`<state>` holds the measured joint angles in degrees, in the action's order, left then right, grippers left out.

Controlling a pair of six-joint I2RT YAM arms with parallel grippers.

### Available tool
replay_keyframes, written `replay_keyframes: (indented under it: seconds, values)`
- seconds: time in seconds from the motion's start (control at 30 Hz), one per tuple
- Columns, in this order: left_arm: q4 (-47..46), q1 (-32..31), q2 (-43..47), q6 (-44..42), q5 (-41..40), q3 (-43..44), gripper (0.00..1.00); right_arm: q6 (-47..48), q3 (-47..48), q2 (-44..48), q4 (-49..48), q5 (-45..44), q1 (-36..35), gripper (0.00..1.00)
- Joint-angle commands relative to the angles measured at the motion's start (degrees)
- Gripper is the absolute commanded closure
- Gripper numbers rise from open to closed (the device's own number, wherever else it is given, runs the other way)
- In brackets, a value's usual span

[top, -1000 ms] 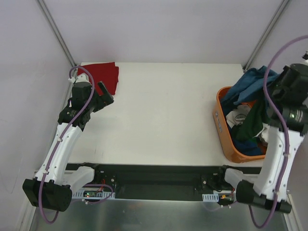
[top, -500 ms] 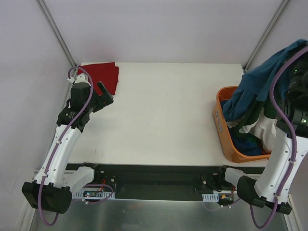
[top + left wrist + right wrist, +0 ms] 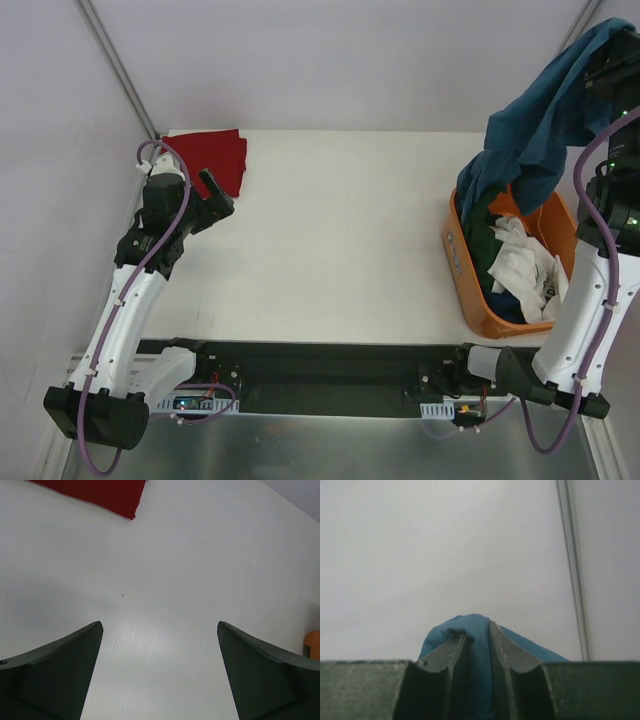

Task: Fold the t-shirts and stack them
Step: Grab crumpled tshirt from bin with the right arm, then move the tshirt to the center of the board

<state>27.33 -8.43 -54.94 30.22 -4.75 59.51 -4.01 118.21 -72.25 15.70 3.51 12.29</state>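
Note:
My right gripper (image 3: 476, 632) is shut on the teal-blue t-shirt (image 3: 540, 115) and holds it high above the orange basket (image 3: 465, 270). The shirt hangs down with its lower end still at the basket; the pinched fold shows in the right wrist view (image 3: 476, 670). A white tee (image 3: 520, 265) and a dark green tee (image 3: 480, 235) lie in the basket. The deep red t-shirt (image 3: 215, 155) lies folded at the table's far left corner and shows in the left wrist view (image 3: 100, 492). My left gripper (image 3: 215, 190) is open and empty just in front of it, above bare table (image 3: 160, 630).
The white table (image 3: 340, 230) stretches between the red shirt and the basket. Grey walls with metal frame posts (image 3: 115, 65) close in the back and sides. The basket's corner shows at the right edge of the left wrist view (image 3: 312, 645).
My right gripper has risen from the basket, pulling the teal-blue t-shirt up and out, which uncovers the white and green tees. The left arm has barely moved.

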Motion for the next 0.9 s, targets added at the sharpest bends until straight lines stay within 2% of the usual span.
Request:
replay_keyframes:
  seconds: [0.0,0.2,0.3,0.4,0.43,0.6,0.63,0.77,0.87]
  values:
    - [-0.3,0.0,1.4,-0.3,-1.4,0.5,0.01,-8.2,-1.5,2.3,-12.1,3.7,0.1,0.77]
    - [-0.3,0.0,0.3,0.5,0.4,0.9,0.01,-19.7,0.3,0.2,-14.6,12.7,-0.2,0.78]
    - [-0.3,0.0,-0.4,0.9,2.9,1.2,0.01,-25.3,3.8,-2.0,-17.9,17.6,-3.0,0.79]
    - [-0.3,0.0,-1.0,1.4,4.1,1.7,0.01,-24.2,8.9,-4.6,-18.5,18.1,-10.6,0.79]
    - [-0.3,0.0,-1.1,1.6,4.2,1.8,0.01,-23.5,9.2,-4.8,-19.6,18.0,-14.2,0.79]
    - [-0.3,0.0,-0.9,2.1,4.7,1.8,0.01,-22.5,9.5,-7.5,-25.0,14.3,-23.3,0.78]
    - [-0.3,0.0,-0.8,2.1,5.9,1.8,0.01,-21.9,9.9,-8.4,-25.4,14.2,-27.5,0.78]
    - [-0.3,0.0,0.2,3.0,6.4,1.8,0.01,-16.2,14.4,-13.7,-25.5,14.4,-37.8,0.79]
    - [-0.3,0.0,1.1,4.7,8.2,0.9,0.0,-9.7,13.5,-15.8,-26.3,10.9,-44.1,0.79]
